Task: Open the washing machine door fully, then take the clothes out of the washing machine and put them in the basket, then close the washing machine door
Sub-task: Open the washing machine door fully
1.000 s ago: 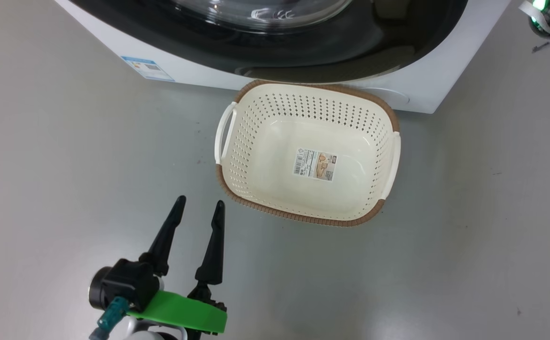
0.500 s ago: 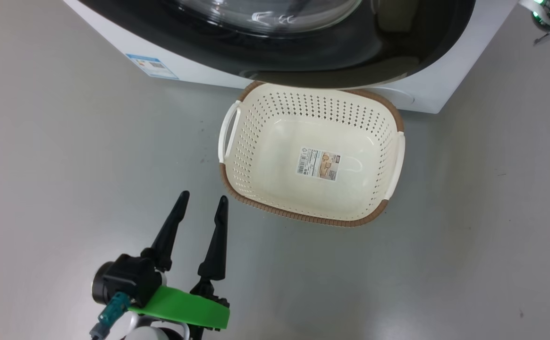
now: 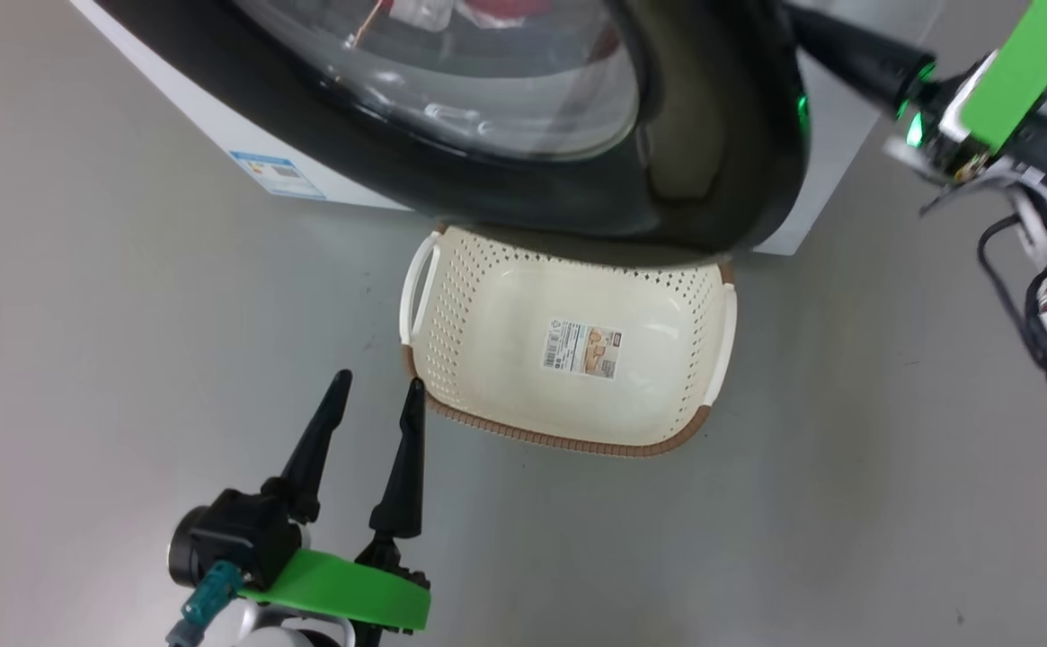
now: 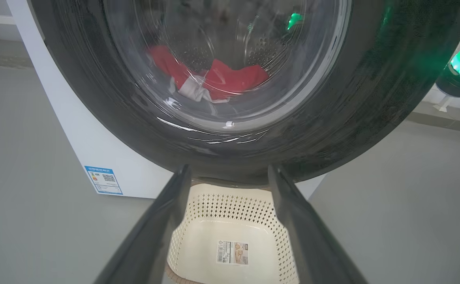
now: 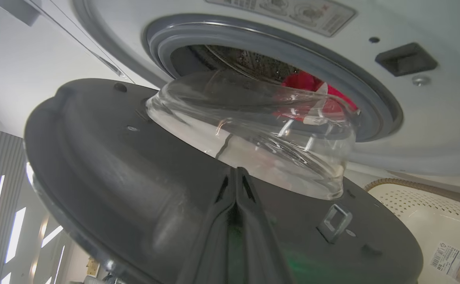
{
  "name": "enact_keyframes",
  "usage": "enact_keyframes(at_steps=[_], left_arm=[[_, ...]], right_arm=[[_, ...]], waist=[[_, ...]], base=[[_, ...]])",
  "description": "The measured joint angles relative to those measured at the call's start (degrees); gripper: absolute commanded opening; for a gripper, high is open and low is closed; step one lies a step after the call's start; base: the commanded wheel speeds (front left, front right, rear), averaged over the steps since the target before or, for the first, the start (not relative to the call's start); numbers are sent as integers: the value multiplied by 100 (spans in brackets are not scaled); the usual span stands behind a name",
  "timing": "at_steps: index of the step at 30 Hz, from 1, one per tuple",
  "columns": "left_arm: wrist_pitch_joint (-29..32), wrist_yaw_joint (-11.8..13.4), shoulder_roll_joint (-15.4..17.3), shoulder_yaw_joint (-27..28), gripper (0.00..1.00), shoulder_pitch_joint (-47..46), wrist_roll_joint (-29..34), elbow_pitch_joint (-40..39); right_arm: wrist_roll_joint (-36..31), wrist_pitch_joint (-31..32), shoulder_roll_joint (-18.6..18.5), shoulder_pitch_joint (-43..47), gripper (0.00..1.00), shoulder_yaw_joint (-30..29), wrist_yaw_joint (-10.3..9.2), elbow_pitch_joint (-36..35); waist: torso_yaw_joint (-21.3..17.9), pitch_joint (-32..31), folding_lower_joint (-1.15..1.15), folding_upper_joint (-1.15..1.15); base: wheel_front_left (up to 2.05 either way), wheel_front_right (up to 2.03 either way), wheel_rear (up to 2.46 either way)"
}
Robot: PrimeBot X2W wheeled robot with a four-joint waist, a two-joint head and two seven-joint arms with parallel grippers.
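Observation:
The washing machine door [image 3: 712, 162] stands partly open, and its black rim hangs over the far edge of the cream basket [image 3: 424, 359] on the floor. My right gripper [image 3: 802, 22] reaches in behind the rim at the upper right. In the right wrist view that gripper [image 5: 235, 170] is shut, its tips against the door's grey inner face [image 5: 135, 177] below the glass bowl. Red clothes [image 5: 305, 83] lie in the drum and also show through the glass [image 4: 233, 79]. My left gripper [image 3: 378, 377] is open and holds nothing, low beside the basket's near left corner.
The white washing machine [image 4: 76, 130] carries a small blue label [image 3: 276, 175] low on its front. Grey floor surrounds the basket. Cables and my right arm's body [image 3: 1044, 296] hang at the right edge. A door latch loop [image 5: 334, 221] sticks out of the inner rim.
The door has swung outward and now covers the basket's far edge. My right gripper has come into the head view at the upper right. The camera shifted; the left gripper held still.

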Motion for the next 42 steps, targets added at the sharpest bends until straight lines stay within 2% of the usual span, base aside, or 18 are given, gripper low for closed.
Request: enact_keyframes(at_steps=[26, 42], left_arm=[[0, -13, 8, 159, 100, 375, 102, 44], [0, -67, 10, 319, 100, 450, 107, 53]], right_arm=[[-250, 829, 594, 1201, 0, 143, 0, -591], [-605, 671, 686, 1489, 2, -140, 1, -577]], waist=[[-183, -575, 0, 0], [-230, -727, 0, 0]], base=[[0, 0, 0], [0, 0, 0]])
